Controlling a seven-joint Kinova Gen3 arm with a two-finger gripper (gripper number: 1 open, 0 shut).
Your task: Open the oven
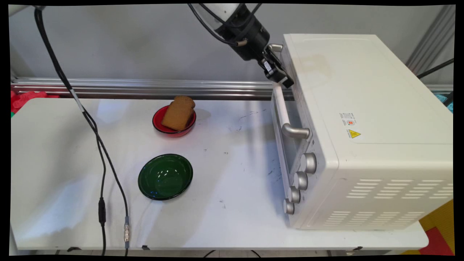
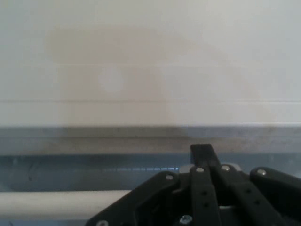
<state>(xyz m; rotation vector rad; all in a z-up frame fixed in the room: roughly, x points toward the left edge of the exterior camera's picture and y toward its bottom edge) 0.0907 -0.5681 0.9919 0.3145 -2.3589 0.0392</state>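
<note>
My black gripper (image 1: pixel 284 79) is shut with nothing between its fingers, and its tips are at about the middle of the white oven's (image 1: pixel 369 127) door handle (image 1: pixel 284 112). In the hand view the gripper (image 2: pixel 202 151) points at the door's top edge. There the handle bar (image 2: pixel 61 203) runs in from the left and disappears behind the linkage. The oven's white top (image 2: pixel 150 61), with a faint brown stain, fills the upper half of that view. The oven door looks closed.
Several silver knobs (image 1: pixel 301 180) sit below the handle. A red bowl (image 1: pixel 158 125) holding a slice of brown toast (image 1: pixel 178 112) is mid-table, with an empty green bowl (image 1: pixel 165 176) nearer. Black cables (image 1: pixel 101 159) hang over the table's left side.
</note>
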